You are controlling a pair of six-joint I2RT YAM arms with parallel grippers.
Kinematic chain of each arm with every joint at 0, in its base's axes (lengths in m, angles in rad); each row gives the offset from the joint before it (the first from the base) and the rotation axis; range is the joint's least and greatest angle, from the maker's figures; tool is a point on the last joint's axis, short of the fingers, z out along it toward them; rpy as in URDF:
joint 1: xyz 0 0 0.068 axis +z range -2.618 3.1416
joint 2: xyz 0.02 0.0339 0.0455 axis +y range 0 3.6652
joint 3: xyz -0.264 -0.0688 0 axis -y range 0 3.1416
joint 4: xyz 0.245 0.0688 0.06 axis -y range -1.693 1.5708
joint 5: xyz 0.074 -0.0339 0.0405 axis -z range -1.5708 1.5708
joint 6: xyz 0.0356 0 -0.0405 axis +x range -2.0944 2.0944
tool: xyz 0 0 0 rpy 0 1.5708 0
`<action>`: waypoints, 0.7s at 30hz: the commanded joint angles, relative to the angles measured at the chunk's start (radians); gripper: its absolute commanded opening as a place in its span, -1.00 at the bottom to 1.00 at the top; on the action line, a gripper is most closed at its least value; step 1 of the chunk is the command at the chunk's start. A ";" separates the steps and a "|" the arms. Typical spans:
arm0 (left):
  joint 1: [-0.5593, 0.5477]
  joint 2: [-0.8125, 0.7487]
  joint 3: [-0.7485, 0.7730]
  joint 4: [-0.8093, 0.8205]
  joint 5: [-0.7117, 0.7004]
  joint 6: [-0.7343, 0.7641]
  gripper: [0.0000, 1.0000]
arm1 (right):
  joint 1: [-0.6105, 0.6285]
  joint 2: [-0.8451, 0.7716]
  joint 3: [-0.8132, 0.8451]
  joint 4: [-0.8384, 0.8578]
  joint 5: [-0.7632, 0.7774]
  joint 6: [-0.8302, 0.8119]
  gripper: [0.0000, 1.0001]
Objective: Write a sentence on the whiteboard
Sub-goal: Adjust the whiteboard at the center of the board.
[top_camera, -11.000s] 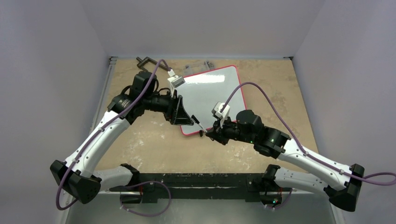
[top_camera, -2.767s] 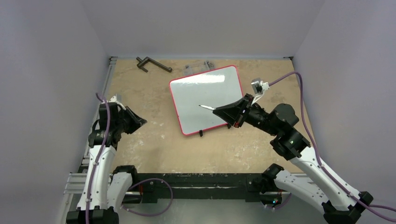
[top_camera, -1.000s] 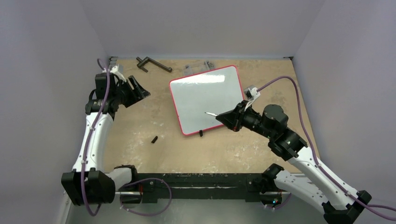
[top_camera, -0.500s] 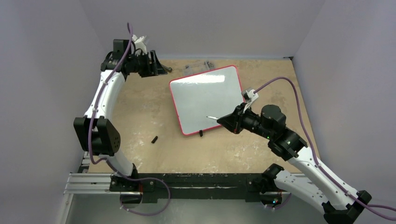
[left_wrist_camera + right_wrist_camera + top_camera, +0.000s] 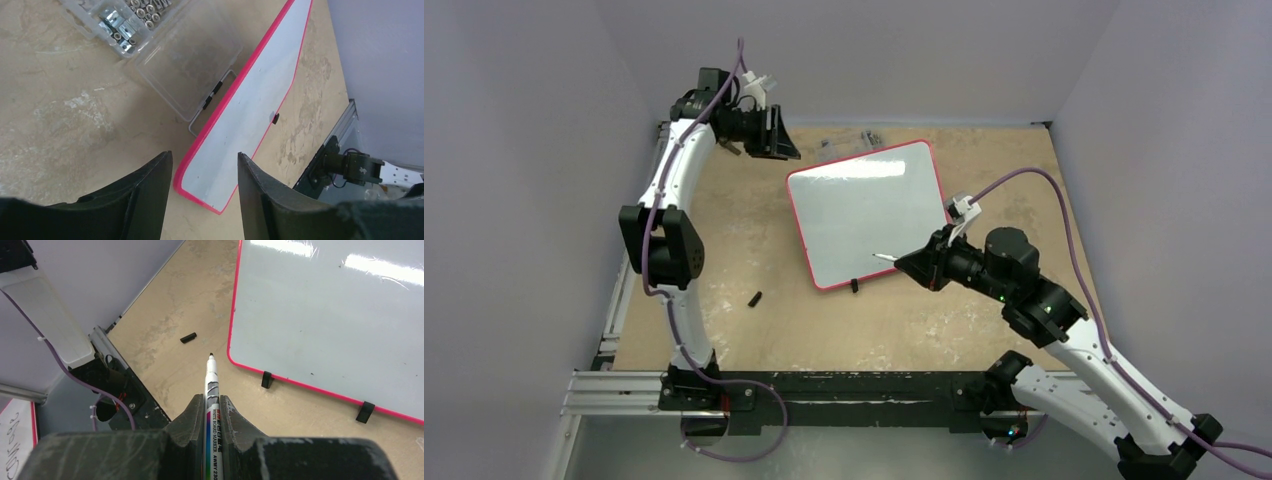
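The whiteboard (image 5: 864, 212), white with a red-pink frame, stands tilted on the table with two small black feet (image 5: 267, 379) on its near edge. Its face is blank but for tiny specks. My right gripper (image 5: 916, 266) is shut on a whiteboard marker (image 5: 211, 379), uncapped, its tip above the table just off the board's near edge. A small black cap (image 5: 754, 298) lies on the table to the left. My left gripper (image 5: 780, 142) is open and empty, raised above the board's far left corner. The board shows between its fingers in the left wrist view (image 5: 250, 125).
A clear plastic box (image 5: 170, 55) holding several metal nuts, lid open, lies against the board's far edge. The black rail (image 5: 824, 385) with both arm bases runs along the near edge. Grey walls enclose the table on three sides.
My left arm has swung from the left toward the board's far left corner. My right gripper has drawn the marker slightly toward the board's near edge.
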 commanded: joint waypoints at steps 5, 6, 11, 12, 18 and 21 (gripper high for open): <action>-0.026 0.094 0.090 -0.067 0.110 0.050 -0.06 | -0.005 -0.016 0.037 -0.010 0.021 -0.021 -1.00; -0.028 0.102 0.092 -0.068 0.112 0.051 -0.07 | -0.004 -0.011 0.038 -0.009 0.022 -0.021 -1.00; -0.040 0.134 0.099 -0.066 0.126 0.047 -0.16 | -0.004 -0.003 0.045 -0.009 0.021 -0.020 -1.00; -0.043 0.141 0.102 -0.065 0.129 0.046 -0.17 | -0.005 -0.002 0.044 -0.009 0.022 -0.019 -1.00; -0.065 0.187 0.137 -0.088 0.175 0.057 -0.20 | -0.005 -0.003 0.042 -0.017 0.022 -0.018 -1.00; -0.078 0.210 0.151 -0.098 0.203 0.067 -0.25 | -0.005 -0.007 0.040 -0.019 0.022 -0.018 -1.00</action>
